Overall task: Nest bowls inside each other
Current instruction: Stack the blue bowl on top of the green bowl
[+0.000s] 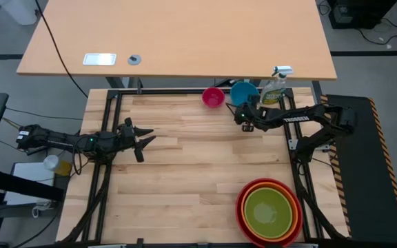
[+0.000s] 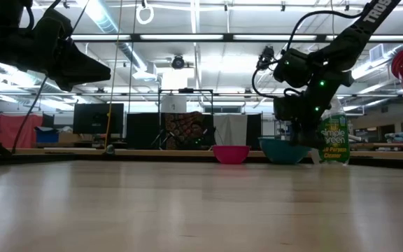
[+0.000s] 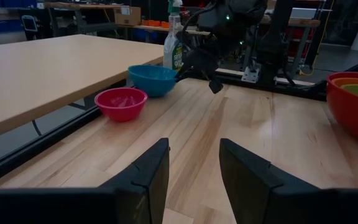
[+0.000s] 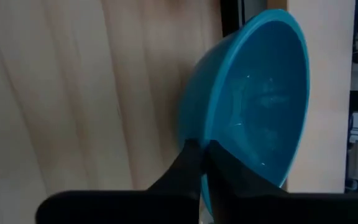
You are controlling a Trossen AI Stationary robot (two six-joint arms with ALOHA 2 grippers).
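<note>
A blue bowl (image 1: 244,92) stands on its base at the table's far edge, with a pink bowl (image 1: 213,97) left of it. My right gripper (image 1: 242,110) is at the blue bowl's near side and shut on it. A lime green bowl (image 1: 267,210) sits inside an orange bowl (image 1: 289,207), which sits inside a red bowl (image 1: 240,210) at the near right corner. My left gripper (image 1: 142,138) hangs open over the table's left side, with nothing between its fingers (image 3: 148,177). My right gripper pinches the blue bowl's rim (image 4: 207,130) on the bowl's near side, one finger (image 4: 188,158) on the outer wall and the other finger (image 4: 225,162) inside. The fingers slant down from the near right. The bowl rests on its base (image 2: 284,159) on the table.
A clear spray bottle (image 1: 274,88) with a white trigger stands just right of the blue bowl, close to my right arm. A second, higher tabletop (image 1: 185,34) lies beyond the far edge. The wooden table's middle (image 1: 198,158) is bare.
</note>
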